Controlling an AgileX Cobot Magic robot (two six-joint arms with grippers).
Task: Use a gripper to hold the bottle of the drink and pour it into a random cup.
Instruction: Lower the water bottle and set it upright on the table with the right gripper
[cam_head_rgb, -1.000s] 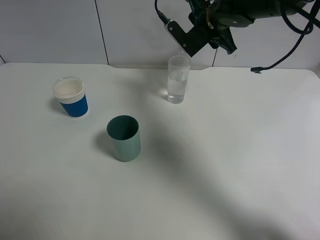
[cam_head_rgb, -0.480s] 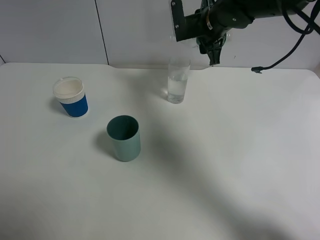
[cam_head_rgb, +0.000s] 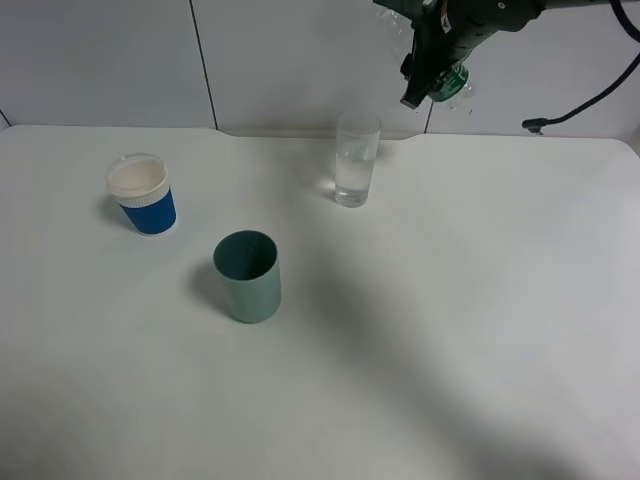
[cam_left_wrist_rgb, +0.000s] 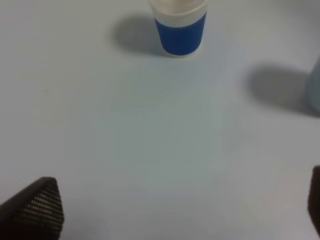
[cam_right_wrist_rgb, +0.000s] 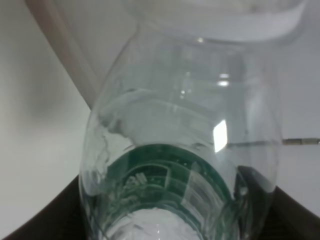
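Observation:
My right gripper (cam_head_rgb: 430, 62) is shut on the bottle of the drink (cam_head_rgb: 455, 82), a clear plastic bottle with a green label band. It hangs tilted in the air at the back, above and to the right of the cup (cam_head_rgb: 356, 160). The cup is a tall clear glass holding some water, standing upright on the table. The right wrist view is filled by the bottle (cam_right_wrist_rgb: 185, 150), with dark fingers (cam_right_wrist_rgb: 47, 222) at either side. In the left wrist view my left gripper (cam_left_wrist_rgb: 175, 210) is open and empty above bare table.
A teal-green opaque cup (cam_head_rgb: 247, 277) stands in front of the glass, to its left. A blue-and-white paper cup (cam_head_rgb: 142, 195) stands at the far left, and the paper cup (cam_left_wrist_rgb: 179, 25) also shows ahead of the left gripper. The wall runs close behind the white table (cam_head_rgb: 480, 300).
My right gripper has turned the bottle while hardly moving from its place. The cups have not moved.

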